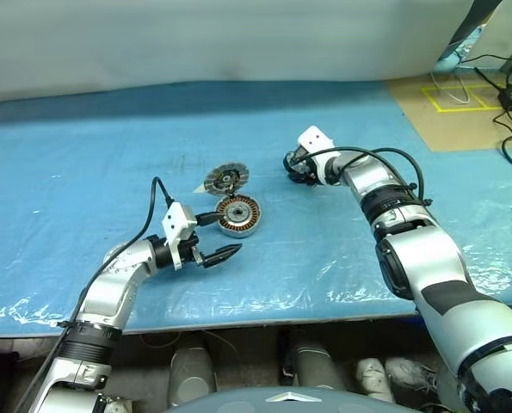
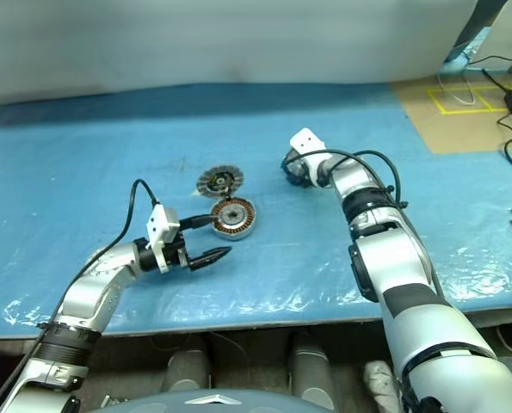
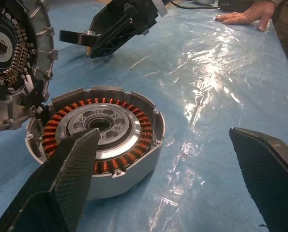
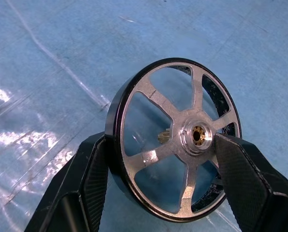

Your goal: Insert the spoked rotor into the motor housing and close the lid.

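The spoked rotor (image 4: 175, 145) is clamped on edge between the right gripper (image 1: 295, 165) fingers, toward the bench's far edge. The left gripper (image 1: 224, 254) is held wide open, empty, just beside the motor housing (image 1: 239, 215) at mid-bench; the lid (image 1: 225, 179) is swung open behind it.

My left wrist view cuts off the lid (image 3: 15, 58) at its edge. My own finger (image 3: 61, 188) hides part of the motor housing (image 3: 105, 140). My right claw (image 1: 295, 166) hides most of the spoked rotor (image 4: 175, 140) from my head views.
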